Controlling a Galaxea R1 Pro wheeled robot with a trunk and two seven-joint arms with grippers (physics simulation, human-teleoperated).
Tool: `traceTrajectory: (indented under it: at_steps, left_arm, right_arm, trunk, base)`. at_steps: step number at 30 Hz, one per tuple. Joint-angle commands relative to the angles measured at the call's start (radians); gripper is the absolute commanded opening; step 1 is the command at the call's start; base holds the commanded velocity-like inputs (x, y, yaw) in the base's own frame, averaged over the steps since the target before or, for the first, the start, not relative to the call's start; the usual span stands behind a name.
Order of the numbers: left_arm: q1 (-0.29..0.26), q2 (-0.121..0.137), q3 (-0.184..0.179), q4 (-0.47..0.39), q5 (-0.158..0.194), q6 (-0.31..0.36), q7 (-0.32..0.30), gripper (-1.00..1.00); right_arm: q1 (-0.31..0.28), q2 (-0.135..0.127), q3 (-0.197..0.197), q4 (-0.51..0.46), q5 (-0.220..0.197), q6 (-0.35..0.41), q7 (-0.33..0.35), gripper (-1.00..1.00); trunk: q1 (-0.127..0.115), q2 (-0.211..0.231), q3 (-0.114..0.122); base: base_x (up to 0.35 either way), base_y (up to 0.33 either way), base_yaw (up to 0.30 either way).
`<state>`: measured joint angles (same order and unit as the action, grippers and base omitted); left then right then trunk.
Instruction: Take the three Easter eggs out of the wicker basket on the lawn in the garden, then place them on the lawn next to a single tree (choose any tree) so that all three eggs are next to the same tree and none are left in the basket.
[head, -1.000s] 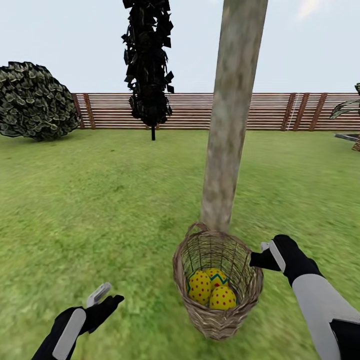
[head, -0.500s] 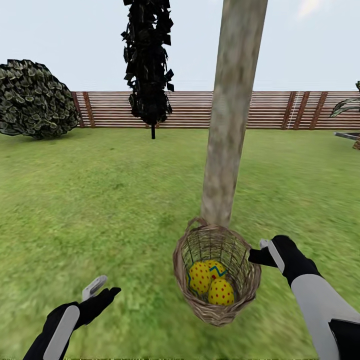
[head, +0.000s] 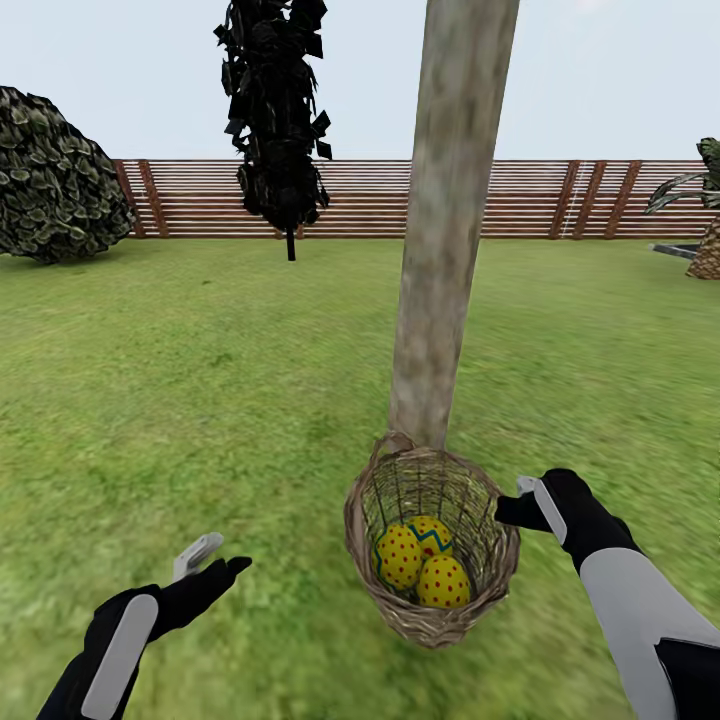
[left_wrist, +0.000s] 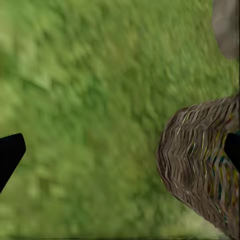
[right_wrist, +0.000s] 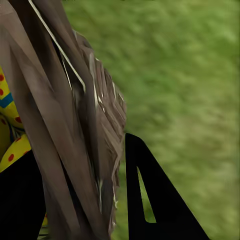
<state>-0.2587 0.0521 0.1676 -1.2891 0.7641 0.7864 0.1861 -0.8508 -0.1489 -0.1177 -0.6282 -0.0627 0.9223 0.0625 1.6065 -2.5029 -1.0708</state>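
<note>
No text, label, brand, number or sign can be read in any of the views. The only markings are decorative: the three Easter eggs in the wicker basket carry red dots and a blue-teal zigzag band, none of which forms letters or digits. The fence, the tree trunk and the robot's arms bear no writing that can be made out.
</note>
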Motion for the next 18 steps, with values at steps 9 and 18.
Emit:
traceTrajectory:
  at_steps: [9,18]
  left_arm:
    - [0.016,0.012,-0.044,0.096,0.045,-0.001,0.009,1.0]
    - [0.015,0.004,0.009,0.09,0.099,0.015,0.015,1.0]
  right_arm:
    - [-0.001,0.0,0.001,-0.004,-0.014,0.004,0.006,-1.0]
    - [-0.001,0.0,0.001,-0.004,-0.014,0.004,0.007,-1.0]
  trunk:
    - [0.0,0.0,-0.001]
    - [0.002,-0.001,-0.016]
  base:
    - [0.215,0.0,-0.002]
    - [0.073,0.0,0.0]
